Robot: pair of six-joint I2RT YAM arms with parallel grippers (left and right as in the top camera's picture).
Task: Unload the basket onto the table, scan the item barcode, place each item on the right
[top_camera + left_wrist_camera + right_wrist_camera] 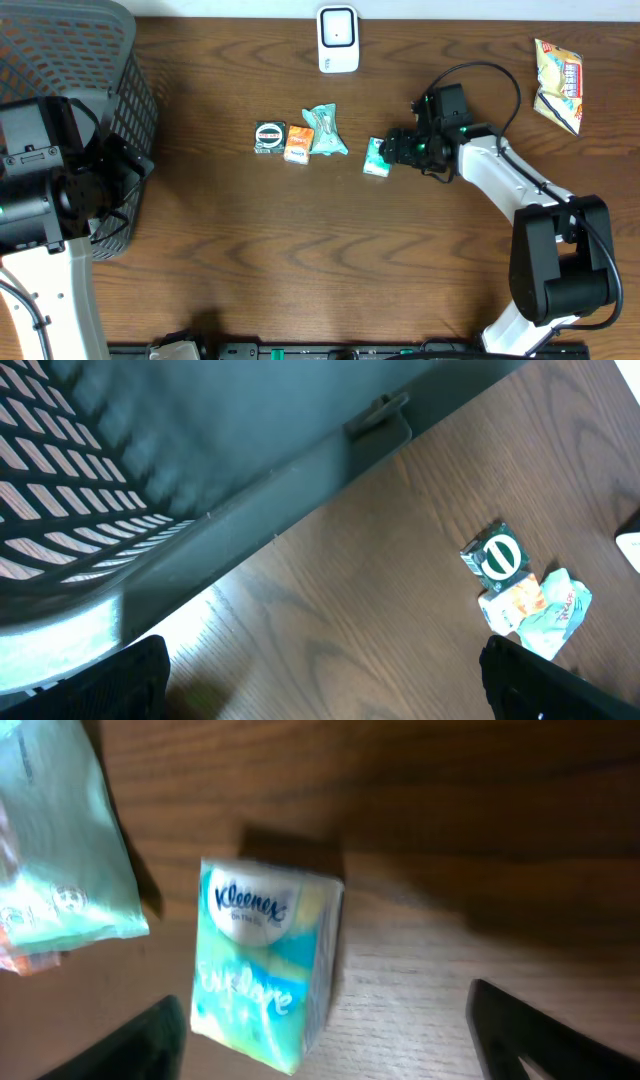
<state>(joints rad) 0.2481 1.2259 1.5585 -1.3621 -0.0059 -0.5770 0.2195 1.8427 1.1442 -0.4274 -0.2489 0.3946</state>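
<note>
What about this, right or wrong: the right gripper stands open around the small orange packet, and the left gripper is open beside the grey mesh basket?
Wrong: the right wrist view shows the right gripper open around the teal-and-white Kleenex tissue pack, not the small orange packet. The left gripper is open beside the grey mesh basket.
</note>
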